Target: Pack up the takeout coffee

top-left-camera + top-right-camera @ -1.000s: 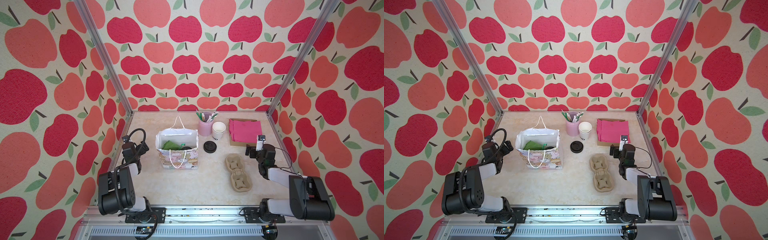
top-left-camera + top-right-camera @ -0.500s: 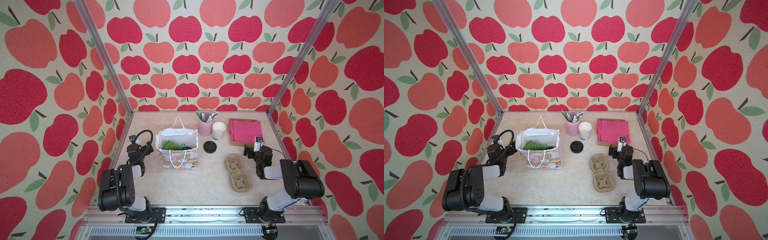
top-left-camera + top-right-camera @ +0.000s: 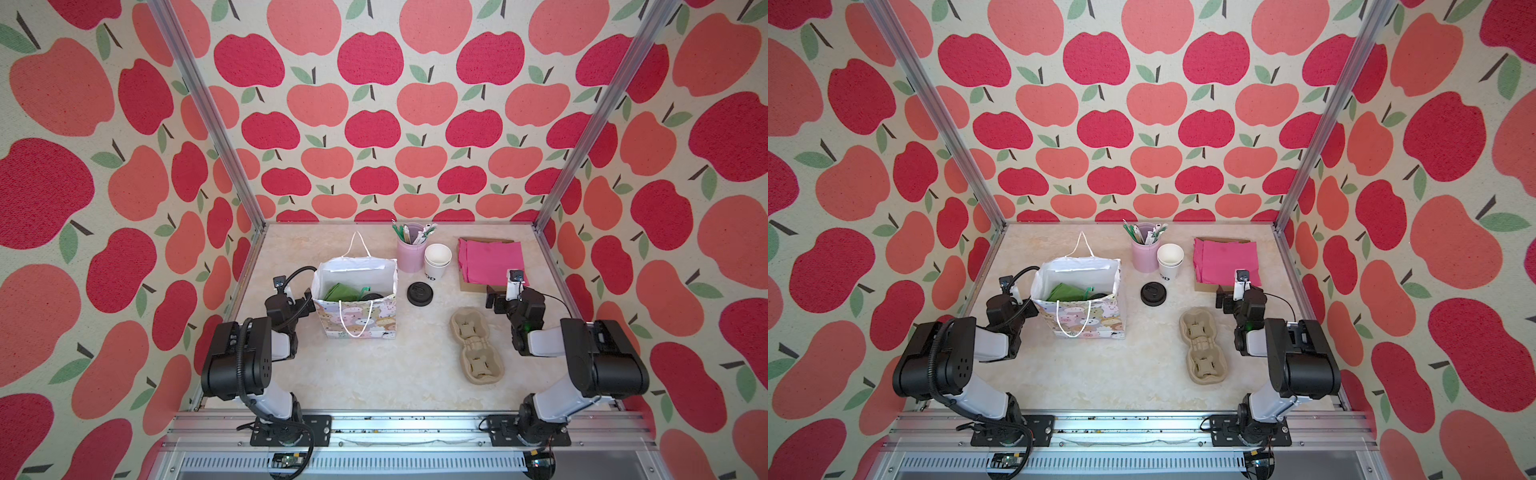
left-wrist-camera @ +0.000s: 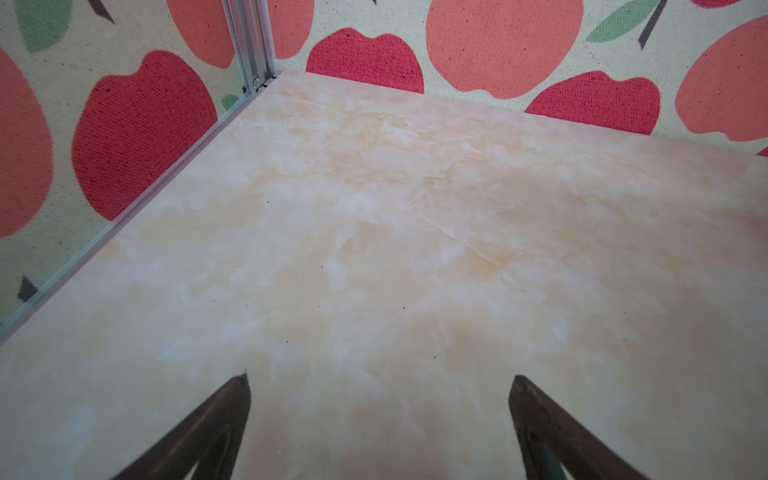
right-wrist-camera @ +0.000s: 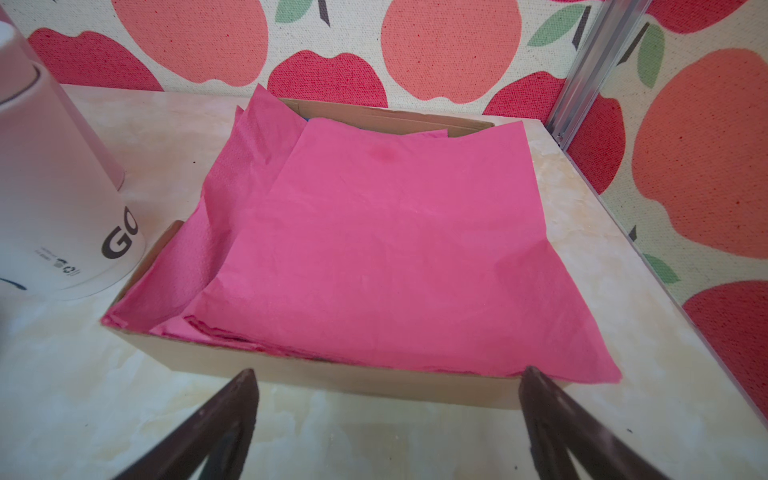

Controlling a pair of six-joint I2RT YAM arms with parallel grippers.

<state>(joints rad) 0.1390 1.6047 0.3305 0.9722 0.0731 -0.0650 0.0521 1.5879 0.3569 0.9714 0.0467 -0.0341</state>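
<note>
The takeout coffee cup (image 3: 437,259) (image 3: 1170,259) is white paper with black lettering and stands open-topped at the back of the table, with another cup nested in it. Its side also shows in the right wrist view (image 5: 54,187). A round black sip lid (image 3: 419,293) (image 3: 1153,294) lies flat on the table just in front of the cup. My left gripper (image 3: 291,298) (image 4: 380,378) is open and empty over bare table, close to the left side of the gift bag (image 3: 357,307). My right gripper (image 3: 505,293) (image 5: 386,374) is open and empty in front of the napkin tray.
The bag holds green paper and a dark round thing. A pink stirrer holder (image 3: 409,253) stands next to the cup. Pink napkins (image 5: 374,241) lie in a cardboard tray (image 5: 332,382) at the back right. A tan pulp carrier (image 3: 473,349) lies front right.
Both arms have moved. The left gripper has moved right, toward the bag. The right gripper has shifted a little left, near the napkin tray. Both stay open.
</note>
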